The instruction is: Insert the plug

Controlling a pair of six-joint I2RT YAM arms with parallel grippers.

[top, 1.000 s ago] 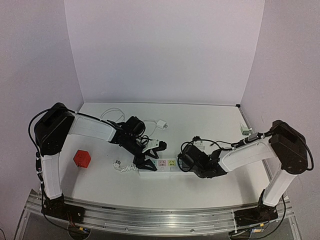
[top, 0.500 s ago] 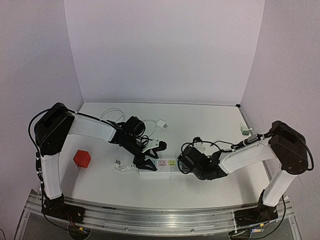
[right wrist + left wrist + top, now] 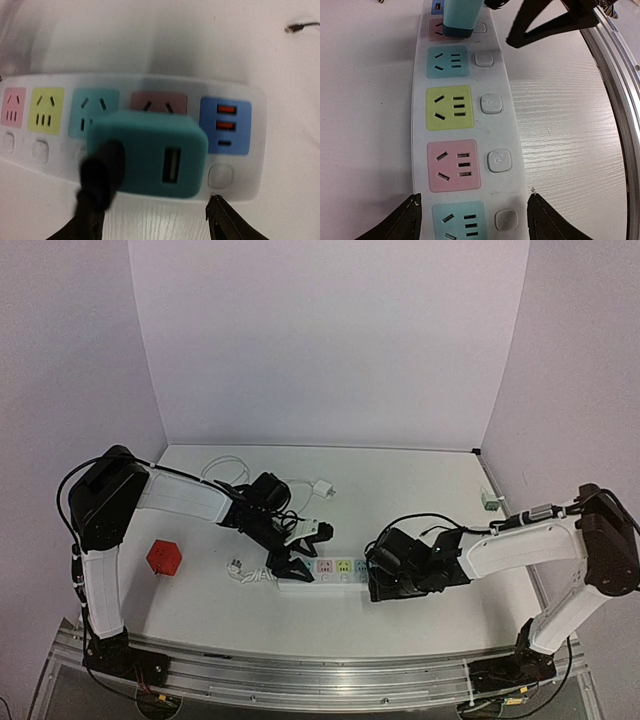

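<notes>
A white power strip [image 3: 318, 580] with coloured sockets lies on the table. A teal plug [image 3: 150, 152] with a USB port stands in the pink socket beside the strip's blue USB panel [image 3: 225, 125]; it also shows in the left wrist view [image 3: 462, 17]. My right gripper [image 3: 155, 225] is open, its fingers wide apart, drawn back from the plug and not gripping it. My left gripper [image 3: 472, 220] is open and straddles the strip [image 3: 465, 125] near its other end, one fingertip on each side. In the top view the left gripper [image 3: 300, 552] and the right gripper [image 3: 372, 578] sit at opposite ends.
A red cube [image 3: 164, 557] sits at the left. A white charger [image 3: 322, 488] with cable lies at the back, a small white plug [image 3: 236, 567] left of the strip, a green piece [image 3: 487, 500] at the right edge. A metal rail [image 3: 615, 100] runs along the near edge.
My right arm has swung to the right and lowered, and its gripper has shifted slightly along the strip's right end. The left arm has not moved.
</notes>
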